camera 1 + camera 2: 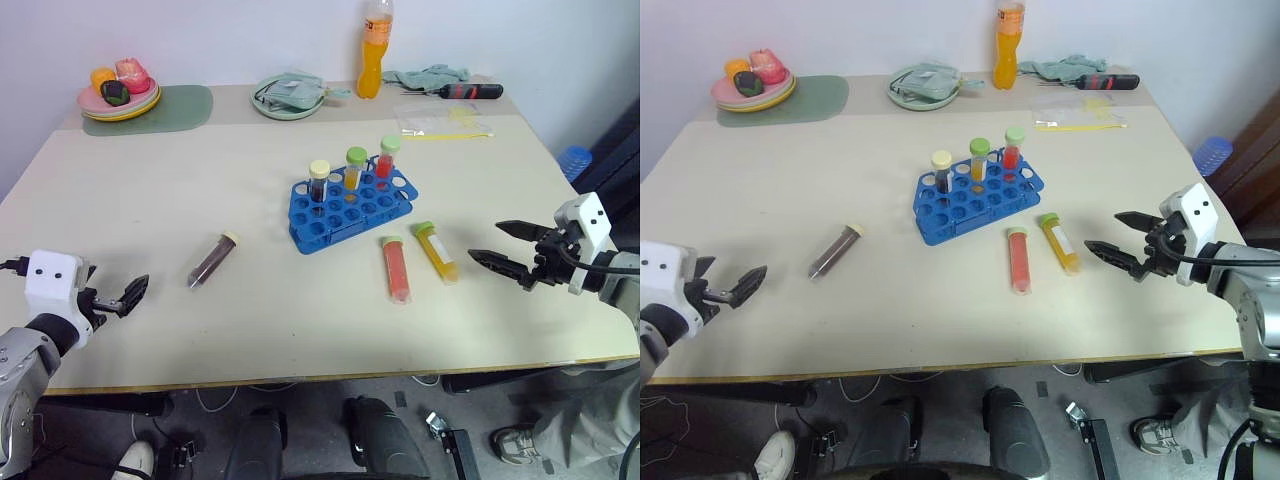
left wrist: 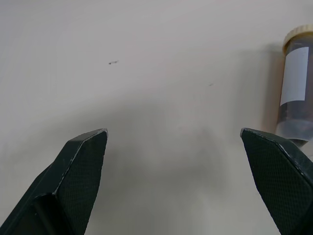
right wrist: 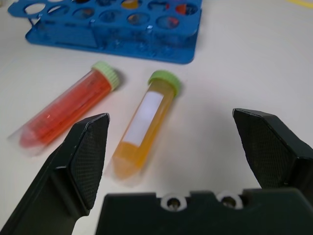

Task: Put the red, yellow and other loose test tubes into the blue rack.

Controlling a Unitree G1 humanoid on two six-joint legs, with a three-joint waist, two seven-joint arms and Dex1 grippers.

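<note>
**Right gripper standing wide before the yellow tube; three tubes lying loose**

Right gripper (image 1: 505, 246): hovering over the right part of the tabletop (image 1: 150, 210), fingers spread wide, holding nothing, pointing toward the middle of the tabletop. Left gripper (image 1: 128, 297): hanging over the near left edge, also spread wide and holding nothing.

Yellow tube (image 1: 436, 250): lying flat, green cap toward the blue rack (image 1: 350, 205), long axis running from the rack toward the near edge. It is sitting near the right gripper's fingertips, on their inner side, and crosswise to the direction the gripper is pointing.

Red tube (image 1: 396, 268): lying just beside the yellow one, roughly parallel, on the side away from the right gripper.

Dark brown tube (image 1: 212, 260): lying flat left of the rack, cream cap toward the rack, well apart from the other two; the left gripper is the nearer one.

Blue rack: standing mid-tabletop, already carrying three upright capped tubes along its far row.

Beyond: orange bottle (image 1: 375, 48), a plate of fruit (image 1: 118, 90), a screwdriver (image 1: 468, 91) along the far edge.

Judgement: the yellow tube looks the natural first pick for the right arm.
</note>
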